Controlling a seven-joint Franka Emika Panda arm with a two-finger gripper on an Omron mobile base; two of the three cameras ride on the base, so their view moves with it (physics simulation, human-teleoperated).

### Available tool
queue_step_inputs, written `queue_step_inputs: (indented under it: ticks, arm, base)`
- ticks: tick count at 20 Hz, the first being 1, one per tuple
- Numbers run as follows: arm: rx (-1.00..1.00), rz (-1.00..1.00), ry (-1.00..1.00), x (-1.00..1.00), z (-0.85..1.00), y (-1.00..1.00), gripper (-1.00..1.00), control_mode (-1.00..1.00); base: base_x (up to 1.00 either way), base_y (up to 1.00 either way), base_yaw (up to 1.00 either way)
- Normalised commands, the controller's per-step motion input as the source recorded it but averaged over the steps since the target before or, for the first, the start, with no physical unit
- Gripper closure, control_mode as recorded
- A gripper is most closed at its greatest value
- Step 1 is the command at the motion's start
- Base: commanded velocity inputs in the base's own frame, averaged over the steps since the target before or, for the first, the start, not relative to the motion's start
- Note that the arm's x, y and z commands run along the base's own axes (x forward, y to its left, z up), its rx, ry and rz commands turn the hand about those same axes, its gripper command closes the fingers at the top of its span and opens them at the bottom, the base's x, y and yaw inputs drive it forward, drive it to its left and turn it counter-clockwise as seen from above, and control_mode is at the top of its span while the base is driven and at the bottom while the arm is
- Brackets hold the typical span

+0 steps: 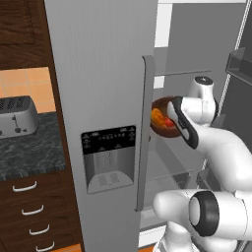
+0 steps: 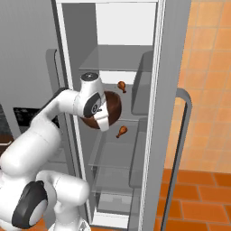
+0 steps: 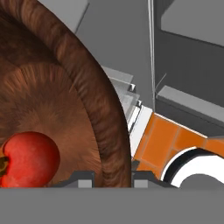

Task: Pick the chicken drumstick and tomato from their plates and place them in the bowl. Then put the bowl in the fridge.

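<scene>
A grey toaster [image 1: 17, 117] is sitting on the dark counter [image 1: 29, 150], far to the left of the fridge [image 1: 98, 74]. Under the counter, brown drawers [image 1: 34, 211] are showing white handles. The fridge's left door is staying closed, with its black dispenser [image 1: 108, 157] on the front, and its right door is standing wide open. The white arm is reaching past the closed door into the open fridge. The gripper [image 3: 113, 177] is squeezing the rim of the bowl [image 3: 57, 118], one finger inside and one outside, and holding it up in the air in front of the fridge's glass shelves [image 2: 113, 149]. The bowl [image 1: 165, 118] is tipping toward the closed door. The tomato [image 3: 29, 159] is sitting inside the bowl, and something orange, maybe the drumstick [image 1: 157, 117], is lying beside the tomato [image 1: 169, 122]. In the right base view, small drumstick shapes are also showing inside the fridge, above and below the bowl [image 2: 110, 108]. An orange tiled floor [image 2: 194, 194] is lying to the right of the fridge.
</scene>
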Motion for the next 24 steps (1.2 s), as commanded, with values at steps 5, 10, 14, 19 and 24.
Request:
queue_step_inputs:
  ticks: [5,10,14,19,24]
  arm:
    - [0.16,-0.17,0.00,0.21,0.01,-0.15,1.00,-1.00]
    - [0.09,-0.21,-0.01,0.12,-0.09,0.00,1.00,-1.00]
    - [0.07,-0.18,0.00,0.37,-0.12,0.00,1.00,-1.00]
    - [0.03,-0.02,-0.05,0.52,-0.26,0.00,1.00,-1.00]
    - [0.00,0.00,-0.08,0.73,-0.16,0.00,1.00,-1.00]
  base:
    - [0.00,0.00,0.00]
    - [0.00,0.00,0.00]
    - [0.00,0.00,0.00]
    - [0.00,0.00,0.00]
    - [0.00,0.00,0.00]
